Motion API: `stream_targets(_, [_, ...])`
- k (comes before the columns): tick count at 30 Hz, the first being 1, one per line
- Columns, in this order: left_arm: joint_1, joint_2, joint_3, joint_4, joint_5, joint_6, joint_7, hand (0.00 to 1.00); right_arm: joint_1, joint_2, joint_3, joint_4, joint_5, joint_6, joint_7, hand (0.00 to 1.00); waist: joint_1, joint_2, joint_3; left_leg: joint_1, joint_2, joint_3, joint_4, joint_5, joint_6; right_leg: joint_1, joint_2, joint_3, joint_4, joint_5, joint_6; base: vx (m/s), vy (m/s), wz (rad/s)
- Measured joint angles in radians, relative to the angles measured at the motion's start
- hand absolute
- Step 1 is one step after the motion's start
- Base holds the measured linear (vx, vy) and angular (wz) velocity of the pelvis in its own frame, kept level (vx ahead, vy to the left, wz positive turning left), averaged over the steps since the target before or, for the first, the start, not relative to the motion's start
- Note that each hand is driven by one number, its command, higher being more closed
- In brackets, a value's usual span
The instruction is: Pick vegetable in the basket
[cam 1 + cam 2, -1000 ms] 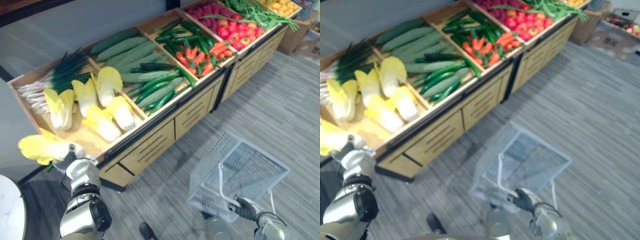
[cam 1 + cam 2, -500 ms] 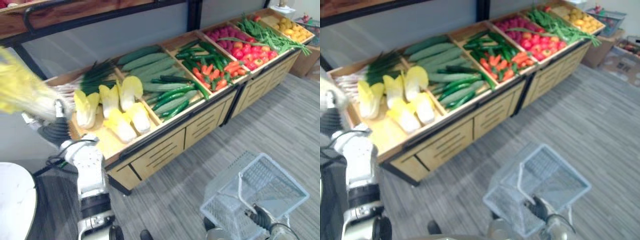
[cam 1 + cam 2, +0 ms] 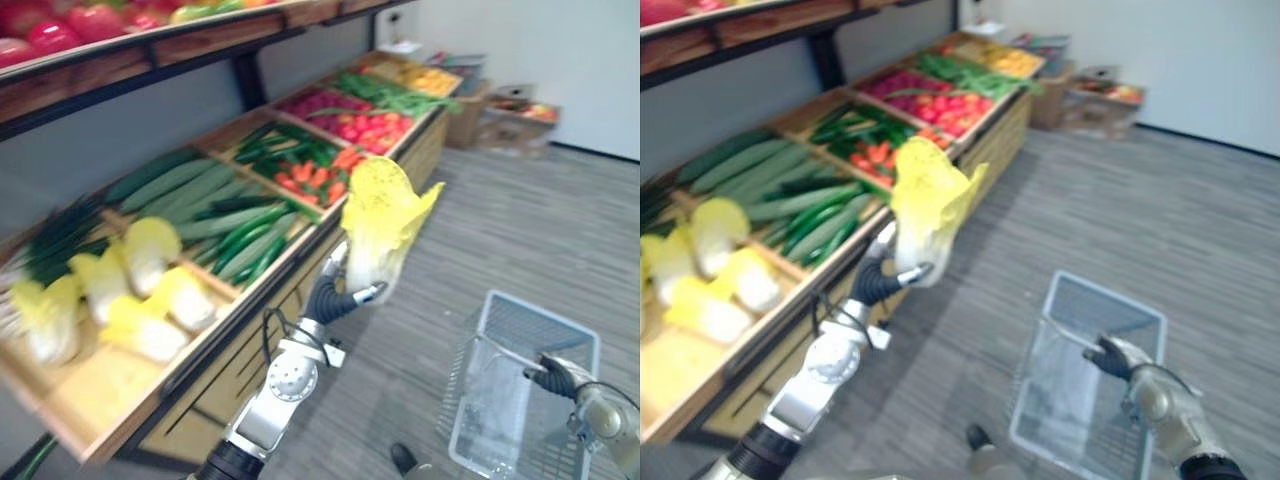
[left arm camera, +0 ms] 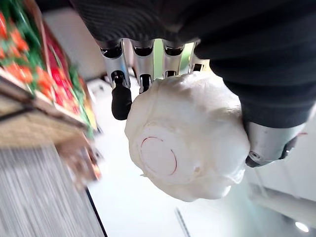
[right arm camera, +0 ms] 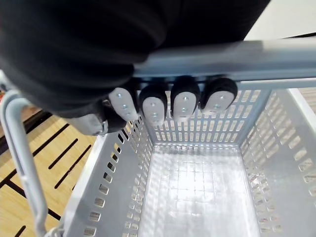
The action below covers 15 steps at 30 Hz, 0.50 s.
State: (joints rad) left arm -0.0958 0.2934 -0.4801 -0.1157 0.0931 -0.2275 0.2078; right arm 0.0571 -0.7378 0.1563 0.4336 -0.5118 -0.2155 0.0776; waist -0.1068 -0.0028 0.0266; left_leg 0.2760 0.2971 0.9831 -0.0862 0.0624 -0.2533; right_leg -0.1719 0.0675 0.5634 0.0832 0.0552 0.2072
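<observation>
My left hand [image 3: 333, 296] is shut on a napa cabbage [image 3: 382, 222] with yellow leaves and a white base, held upright in the air in front of the produce stand. The left wrist view has the cabbage's white base [image 4: 187, 137] wrapped by the fingers [image 4: 121, 96]. A light grey-blue plastic basket [image 3: 520, 385] hangs low at the right above the floor. My right hand [image 3: 1117, 358] is shut on the basket handle [image 5: 207, 60], and the basket's inside [image 5: 197, 192] holds nothing.
A wooden produce stand [image 3: 250, 340] runs along the left with more napa cabbages [image 3: 140, 290], cucumbers [image 3: 200, 195], carrots [image 3: 315, 175], red peppers [image 3: 350, 120] and green beans [image 3: 385, 92]. Cardboard boxes [image 3: 500, 110] sit at the far end. Grey floor [image 3: 520, 220] lies open to the right.
The camera has swung to the right. My left hand has carried the cabbage from the far left across to the middle, closer to the basket. The right hand still holds the basket.
</observation>
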Motion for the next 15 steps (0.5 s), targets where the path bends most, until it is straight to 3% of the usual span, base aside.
stream_targets(2, [-0.034,0.024,-0.062,-0.004,-0.025,-0.005,-0.036,1.0,-0.014,-0.015,0.053,-0.061,0.001,0.0,0.007,1.0,-0.001,0.003,-0.006,0.022,0.03,0.052,0.051,-0.03,-0.018,-0.003,0.018,0.011,0.008,0.012,-0.005,0.05,-0.018,-0.87])
stream_targets(7, [-0.154,0.061,-0.226,-0.033,-0.102,-0.043,-0.159,1.0,-0.149,-0.087,0.236,-0.158,0.001,-0.038,0.042,1.0,-0.014,0.005,-0.007,0.043,0.111,0.133,0.196,-0.095,-0.024,-0.012,0.073,0.043,0.025,0.038,-0.033,0.01,0.025,-0.45])
stream_targets(11, [-0.195,0.068,-0.312,-0.046,-0.195,-0.054,-0.231,1.0,-0.209,-0.122,0.304,-0.187,0.006,-0.068,0.074,1.0,-0.017,0.012,-0.009,0.042,0.143,0.153,0.265,-0.131,-0.024,-0.011,0.077,0.051,0.026,0.039,-0.033,-0.08,0.053,-0.1])
stream_targets(15, [-0.218,0.128,-0.414,-0.088,-0.253,-0.056,-0.305,1.0,-0.238,-0.196,0.33,-0.188,0.036,-0.095,0.092,1.0,-0.017,0.015,-0.006,0.033,0.159,0.158,0.329,-0.178,-0.025,-0.01,0.069,0.061,0.026,0.038,-0.032,-0.11,0.067,-0.05])
